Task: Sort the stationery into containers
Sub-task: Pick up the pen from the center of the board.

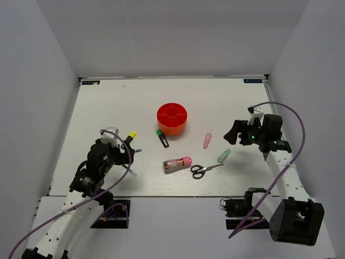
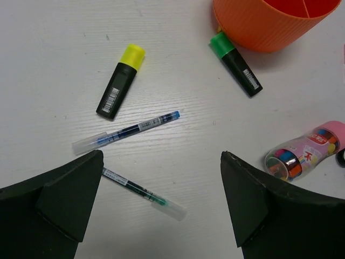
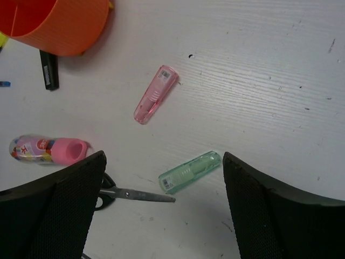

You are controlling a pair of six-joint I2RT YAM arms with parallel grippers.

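The left gripper [image 2: 161, 178] is being held spread wide above the white table [image 1: 108, 102], with nothing being gripped between its fingers. Directly beneath the gap, a thin green-tipped pen [image 2: 143, 193] is lying flat, one end being hidden by the left finger. Just beyond it, a blue pen with a clear cap [image 2: 126, 132] is lying at a slant, and farther out the yellow-capped marker [image 2: 121, 81] is lying apart from both pens. To the right, the green-capped marker [image 2: 236, 63] is lying with its cap just beside the wall of the orange-red organiser [image 2: 264, 24], which is standing upright at the far middle of the table. The clear pink-capped tube [image 2: 304, 151] is lying on its side near the right finger.

The right gripper [image 3: 164, 178] is likewise being held fully open and empty. The pale green tube [image 3: 190, 171] is lying below its gap, with the scissors [image 3: 135, 194] just beside it, the black handles being partly covered by one finger. The pink tube [image 3: 155, 94] is lying farther out, between the green tube and the organiser, touching neither.
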